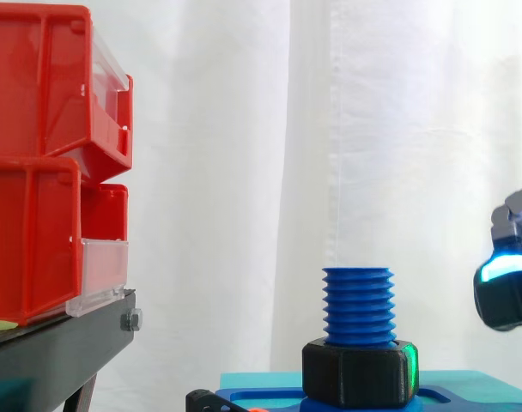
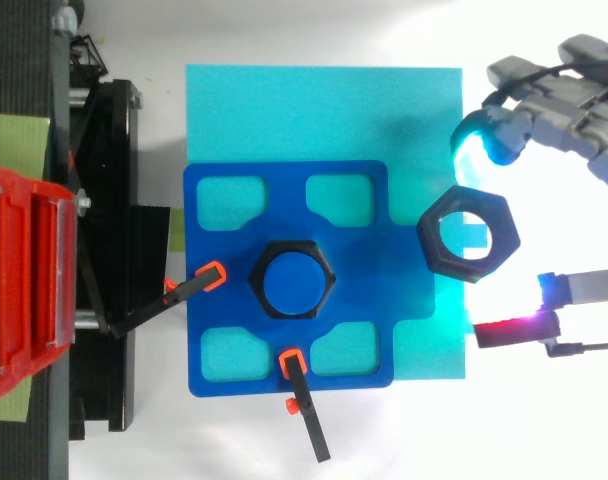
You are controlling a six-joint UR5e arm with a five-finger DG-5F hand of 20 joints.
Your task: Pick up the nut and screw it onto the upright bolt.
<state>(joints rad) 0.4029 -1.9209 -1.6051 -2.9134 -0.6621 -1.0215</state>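
A blue threaded bolt (image 1: pixel 357 305) stands upright in the middle of a blue plate (image 2: pixel 219 330), with a black hex nut (image 1: pixel 360 373) around its foot. From above, the bolt (image 2: pixel 292 281) shows as a blue disc ringed by that nut. A second, loose black nut (image 2: pixel 469 235) is held in the air above the plate's right edge, half over the cyan mat (image 2: pixel 324 110). My hand (image 2: pixel 559 95) hovers at the right. Its cyan-glowing fingertip (image 2: pixel 476 140) is just above the loose nut, and a magenta-glowing one (image 2: pixel 514 330) is below it. My hand holds the nut. From the side, the hand (image 1: pixel 506 283) hangs right of the bolt.
Red bins (image 1: pixel 46 163) stand stacked on a black stand (image 1: pixel 63 348) at the left. Two black clamps with orange tips (image 2: pixel 209 276) (image 2: pixel 292 362) hold the blue plate at its left and front edges. White surface surrounds the mat.
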